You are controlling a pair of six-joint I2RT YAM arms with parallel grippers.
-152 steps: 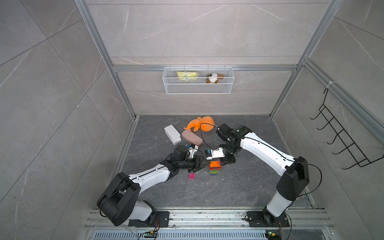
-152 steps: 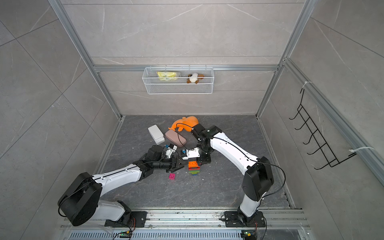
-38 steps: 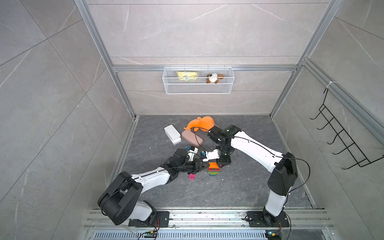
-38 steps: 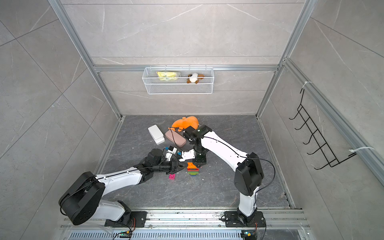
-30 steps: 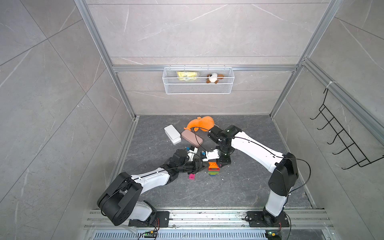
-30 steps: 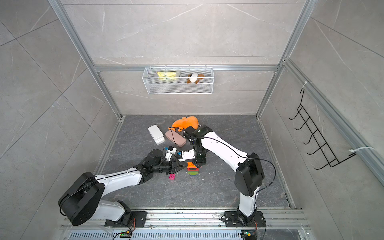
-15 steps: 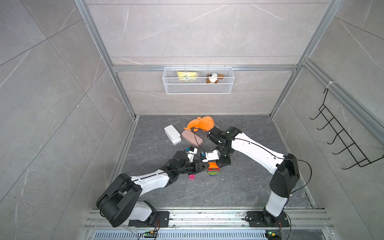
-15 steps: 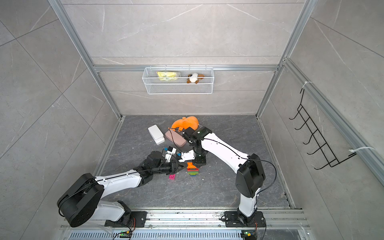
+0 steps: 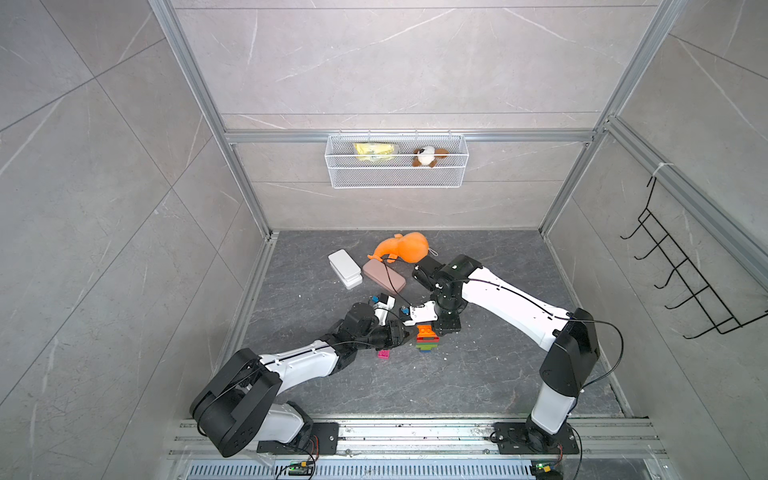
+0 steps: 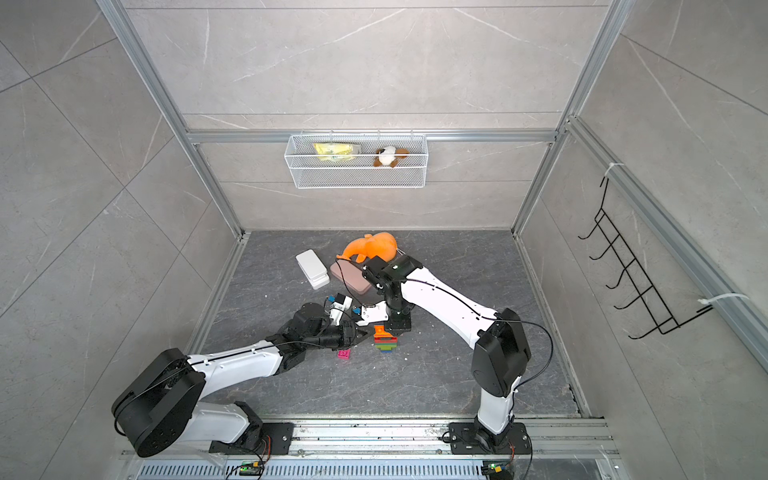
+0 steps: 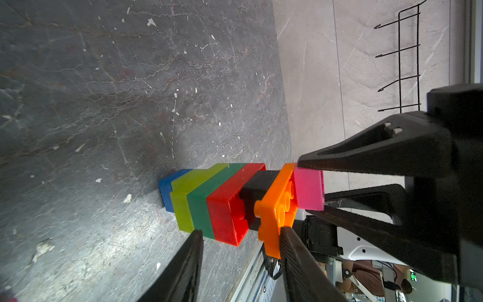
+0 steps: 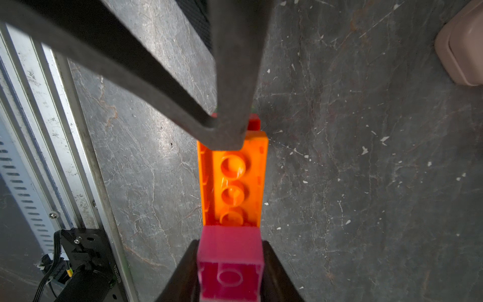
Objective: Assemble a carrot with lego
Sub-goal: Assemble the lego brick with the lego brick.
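Upright carrot (image 9: 427, 341) on dark floor (image 9: 478, 374)

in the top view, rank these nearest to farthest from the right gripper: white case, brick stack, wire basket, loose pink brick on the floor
1. brick stack: directly below the right gripper.
2. loose pink brick: on the floor beside the stack.
3. white case: farther back on the floor.
4. wire basket: up on the back wall.

Glossy smooth plastic brick stack (image 11: 222, 206), opaque lime layer; pink plastic brick (image 12: 230, 248) glossy too. Dark grey veined stone-look tabletop (image 11: 104, 91) matt, scuffed. Black jaws matt, ribbed.
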